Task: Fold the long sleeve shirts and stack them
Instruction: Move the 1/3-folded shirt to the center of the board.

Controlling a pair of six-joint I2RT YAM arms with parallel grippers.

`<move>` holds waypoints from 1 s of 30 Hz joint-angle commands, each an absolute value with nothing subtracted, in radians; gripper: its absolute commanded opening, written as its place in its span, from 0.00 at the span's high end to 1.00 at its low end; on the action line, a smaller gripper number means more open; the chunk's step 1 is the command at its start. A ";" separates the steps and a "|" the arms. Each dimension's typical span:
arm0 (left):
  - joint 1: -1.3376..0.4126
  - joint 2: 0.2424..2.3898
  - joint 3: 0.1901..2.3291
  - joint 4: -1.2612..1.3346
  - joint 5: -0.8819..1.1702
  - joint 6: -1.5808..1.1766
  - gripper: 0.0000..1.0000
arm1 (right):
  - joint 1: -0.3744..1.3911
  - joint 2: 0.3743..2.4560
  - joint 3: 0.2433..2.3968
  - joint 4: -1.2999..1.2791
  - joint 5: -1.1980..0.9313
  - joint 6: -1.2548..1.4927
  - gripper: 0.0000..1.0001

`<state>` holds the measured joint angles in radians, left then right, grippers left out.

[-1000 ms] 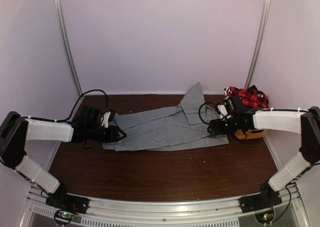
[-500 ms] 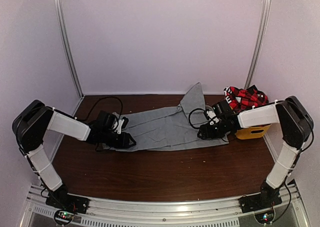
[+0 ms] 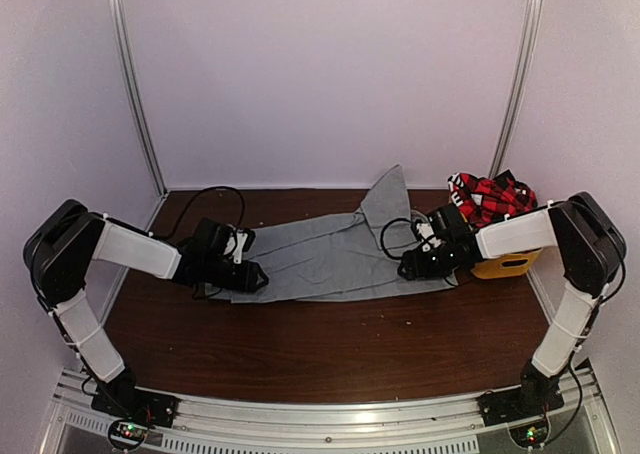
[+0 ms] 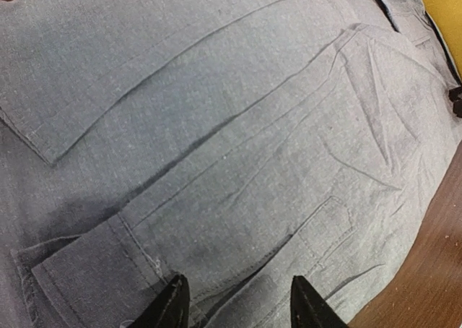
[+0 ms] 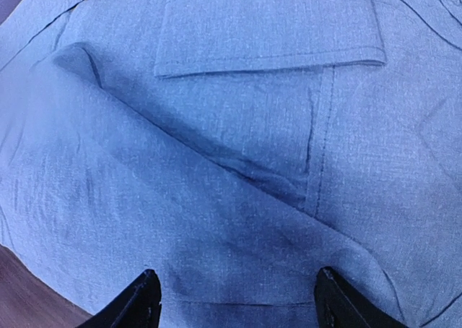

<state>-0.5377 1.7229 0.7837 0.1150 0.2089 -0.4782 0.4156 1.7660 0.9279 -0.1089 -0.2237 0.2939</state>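
The light-grey collared shirt lies spread flat across the middle of the brown table, one sleeve pointing to the back. It fills the left wrist view and the right wrist view. My left gripper is open, low over the shirt's left end, fingers apart above a cuff and seam. My right gripper is open, low over the shirt's right end. The red-and-black plaid shirt sits bunched in the yellow tub.
The yellow tub stands at the right behind my right arm. Bare brown table lies in front of the shirt. White walls and metal rails enclose the back and sides. Black cables trail behind both arms.
Both arms have lowered and reached inward onto the shirt's ends since a second ago. In the last half second they have barely shifted; the shirt lies as before.
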 commanded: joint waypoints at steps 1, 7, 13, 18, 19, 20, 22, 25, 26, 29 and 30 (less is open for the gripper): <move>-0.538 1.676 0.780 0.163 0.211 -0.457 0.51 | 0.408 1.722 0.884 -0.132 -0.188 0.292 0.26; -0.545 1.683 0.737 0.162 0.233 -0.493 0.51 | 0.415 1.707 0.808 -0.115 -0.201 0.312 0.26; -0.612 1.642 0.674 0.109 0.164 -0.531 0.51 | 0.455 1.638 0.672 -0.089 -0.192 0.378 0.26; -0.671 1.533 0.585 0.056 0.089 -0.601 0.51 | 0.524 1.536 0.591 -0.115 -0.160 0.457 0.26; -0.680 1.508 0.567 0.041 0.064 -0.613 0.51 | 0.545 1.510 0.577 -0.122 -0.152 0.480 0.26; -0.688 1.478 0.550 0.026 0.046 -0.625 0.51 | 0.561 1.483 0.562 -0.126 -0.146 0.500 0.26; -0.704 1.419 0.510 0.008 0.023 -0.649 0.51 | 0.596 1.429 0.529 -0.131 -0.132 0.538 0.26; -0.713 1.335 0.449 -0.026 0.014 -0.685 0.51 | 0.654 1.361 0.484 -0.146 -0.102 0.595 0.27; -0.713 1.306 0.432 -0.033 -0.009 -0.694 0.51 | 0.671 1.342 0.471 -0.152 -0.094 0.611 0.27; -0.714 1.221 0.402 -0.031 -0.029 -0.706 0.50 | 0.702 1.295 0.460 -0.180 -0.080 0.629 0.26; -0.714 1.198 0.404 -0.025 -0.032 -0.699 0.50 | 0.703 1.283 0.469 -0.194 -0.075 0.624 0.26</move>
<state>-0.7090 1.2804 0.4221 -0.0193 0.0223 -0.6670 0.6792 1.3239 0.4843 -0.0925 -0.1181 0.5625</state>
